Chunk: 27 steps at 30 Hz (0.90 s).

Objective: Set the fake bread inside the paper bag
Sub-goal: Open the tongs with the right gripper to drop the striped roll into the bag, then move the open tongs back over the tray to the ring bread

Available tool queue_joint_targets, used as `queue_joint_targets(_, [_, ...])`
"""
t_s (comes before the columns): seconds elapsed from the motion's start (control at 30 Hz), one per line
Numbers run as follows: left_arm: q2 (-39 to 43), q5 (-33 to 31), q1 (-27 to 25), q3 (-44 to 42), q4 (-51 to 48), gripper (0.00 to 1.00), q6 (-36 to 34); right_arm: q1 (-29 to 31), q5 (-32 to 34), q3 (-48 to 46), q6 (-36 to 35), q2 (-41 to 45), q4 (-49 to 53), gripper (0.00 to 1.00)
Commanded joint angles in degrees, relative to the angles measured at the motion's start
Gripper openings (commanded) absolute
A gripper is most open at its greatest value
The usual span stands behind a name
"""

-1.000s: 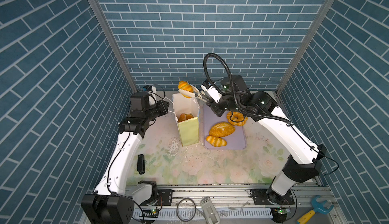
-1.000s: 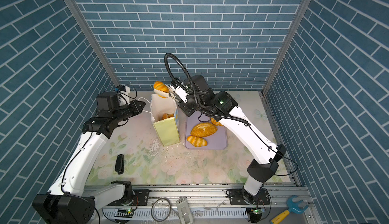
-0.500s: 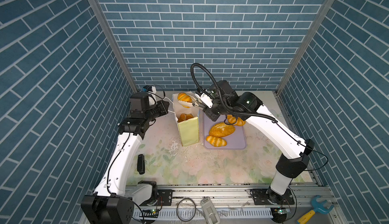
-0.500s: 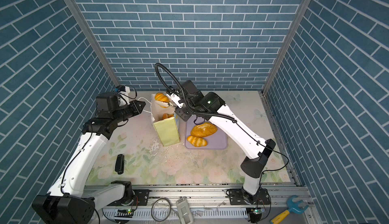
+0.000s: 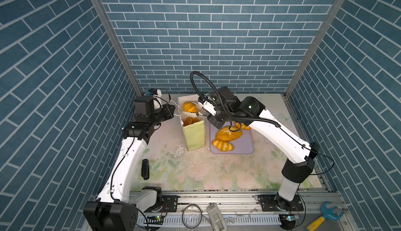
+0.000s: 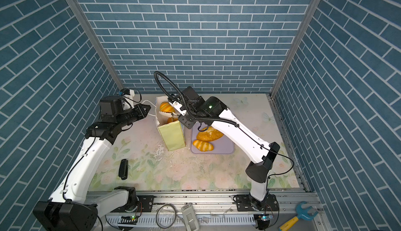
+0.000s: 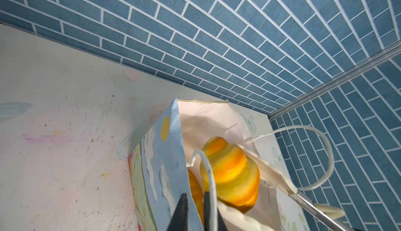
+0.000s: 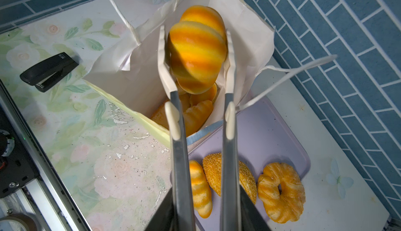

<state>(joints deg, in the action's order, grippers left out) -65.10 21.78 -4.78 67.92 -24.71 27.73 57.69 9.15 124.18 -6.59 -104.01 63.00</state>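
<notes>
Striped roll (image 8: 196, 52) at the open mouth of the paper bag (image 8: 134, 84), close to the bag's back wall, with one cream tip of the tongs (image 8: 178, 164) on each side. Both tips against the roll as far as can be told in the right wrist view. Seen in both top views as well (image 5: 189, 107) (image 6: 166, 107), above the other pastries (image 8: 195, 115) lying lower inside the bag.

Paper bag upright toward the back edge of the tabletop (image 5: 195, 175), a little left of the middle, pale green front wall (image 5: 194, 135) facing the front edge. White cord handles (image 8: 288, 73) loose, one arching out over the tray side.

Right gripper (image 8: 205, 208) clamped on the metal arms of the tongs, black fingers outside both arms, reaching in from the right over the tray. Left gripper (image 7: 195, 212) at the bag's left rim, fingers nearly together with a cord running over one finger; placed the same in a top view (image 5: 171, 110).

Lilac tray (image 5: 245, 145) flat just right of the bag, touching it or nearly so. On it: seeded loaf (image 5: 229, 133), second striped roll (image 5: 223, 145) just in front of the loaf, and twisted ring (image 8: 282, 191) farther back, partly hidden under the arm in both top views.

Black stapler (image 5: 145, 169) well apart, near the left edge of the tabletop.
</notes>
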Motion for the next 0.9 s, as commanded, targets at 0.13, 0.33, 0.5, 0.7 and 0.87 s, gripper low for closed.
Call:
queue_joint_targets(0.13, [2.03, -0.16, -0.23, -0.88, -0.32, 0.17, -0.09, 1.02, 2.8, 3.53, -1.65, 1.18, -0.15, 0.48])
queue_joint_targets(0.33, [2.26, -0.29, -0.23, -0.98, -0.6, 0.17, -0.27, 0.92, 2.62, 2.83, -0.88, 5.45, -3.05, 0.51])
queue_joint_targets(0.5, [1.86, 0.1, -0.22, -0.69, -0.27, 0.17, -0.35, 1.02, 4.86, 2.38, -0.35, 8.71, -4.1, 0.52])
queue_joint_targets(0.7, [0.57, 0.85, -0.23, 0.38, -0.27, 0.17, -1.19, 1.01, 10.7, 2.19, -0.1, 12.06, -4.12, 0.53])
queue_joint_targets(0.87, [-0.35, 0.99, -0.23, 1.56, -1.16, 0.17, -2.47, 0.43, 17.71, 1.55, 2.21, 15.34, -3.51, 0.52])
